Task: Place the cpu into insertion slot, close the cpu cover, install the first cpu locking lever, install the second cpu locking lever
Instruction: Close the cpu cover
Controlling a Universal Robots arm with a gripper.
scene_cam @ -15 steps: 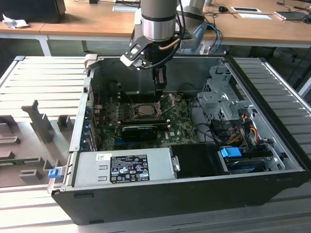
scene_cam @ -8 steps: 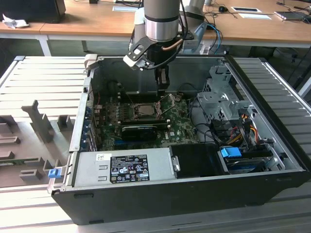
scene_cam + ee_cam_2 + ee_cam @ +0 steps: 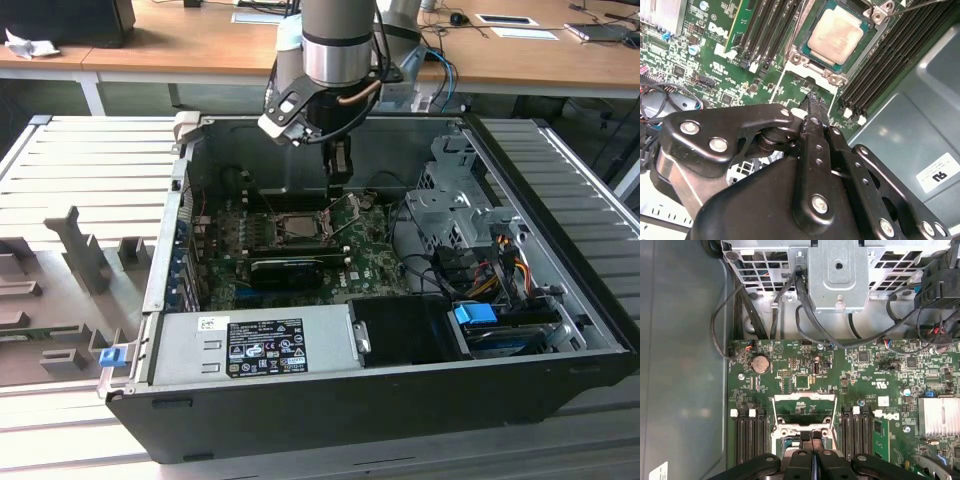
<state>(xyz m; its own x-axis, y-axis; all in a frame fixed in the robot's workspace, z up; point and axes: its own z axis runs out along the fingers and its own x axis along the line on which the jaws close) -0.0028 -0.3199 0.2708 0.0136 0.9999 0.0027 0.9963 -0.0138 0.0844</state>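
Slatted grey bench (image 3: 90,160) with wooden desks (image 3: 150,40) behind it, and an open PC case (image 3: 400,400) sitting on it with the arm reaching inside.

So the cpu (image 3: 835,35) is down in the insertion slot (image 3: 298,226), pale metal face up, with rows of black memory slots (image 3: 880,55) on both sides of it on the green motherboard (image 3: 865,375). The cpu cover (image 3: 790,398) isn't down. It's swung back off the slot, and in the first wrist view you can see board through its window. The gripper (image 3: 812,100) hangs right at the cover end of the slot, with the jaws pinched together and nothing between them that I can see. Can't tell if the tip is actually touching the cover or just over it.
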